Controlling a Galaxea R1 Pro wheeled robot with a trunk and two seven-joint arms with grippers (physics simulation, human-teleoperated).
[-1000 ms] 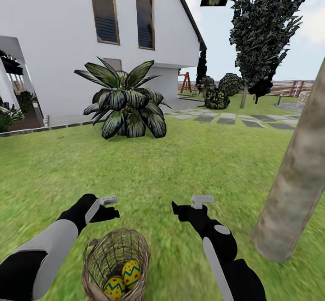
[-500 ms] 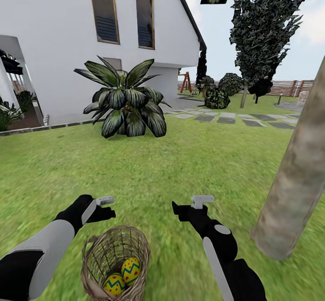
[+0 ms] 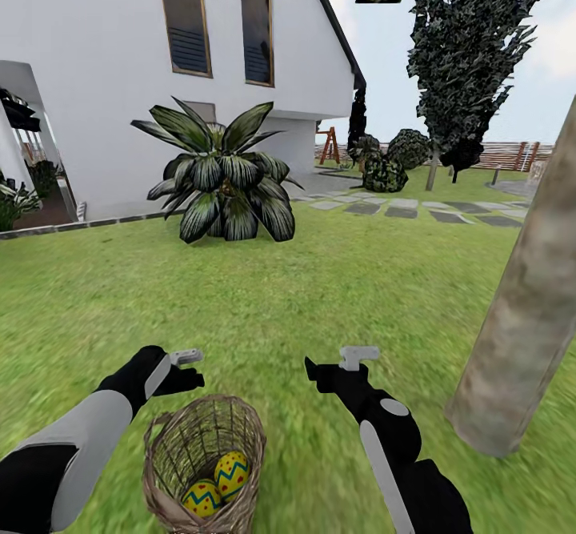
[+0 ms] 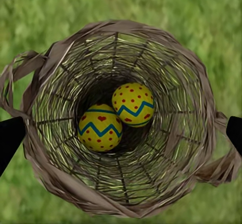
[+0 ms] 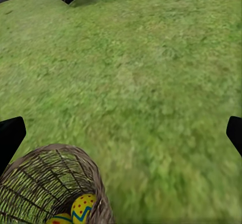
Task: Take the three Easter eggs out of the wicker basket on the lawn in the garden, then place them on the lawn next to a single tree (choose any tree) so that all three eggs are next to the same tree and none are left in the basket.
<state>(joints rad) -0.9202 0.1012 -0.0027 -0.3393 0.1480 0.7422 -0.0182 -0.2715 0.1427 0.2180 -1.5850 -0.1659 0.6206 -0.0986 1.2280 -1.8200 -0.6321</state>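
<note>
Lawn (image 3: pixel 320 294) — wicker basket (image 4: pixel 166 73) directly beneath left gripper (image 4: pixel 121 133)

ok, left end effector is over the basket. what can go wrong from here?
1. The two eggs touch at the bottom of the deep basket; the open left end effector may catch the weave or nudge one egg aside.
2. I count two eggs in the basket.
3. The basket looks light; it could tip on the lawn.
</note>
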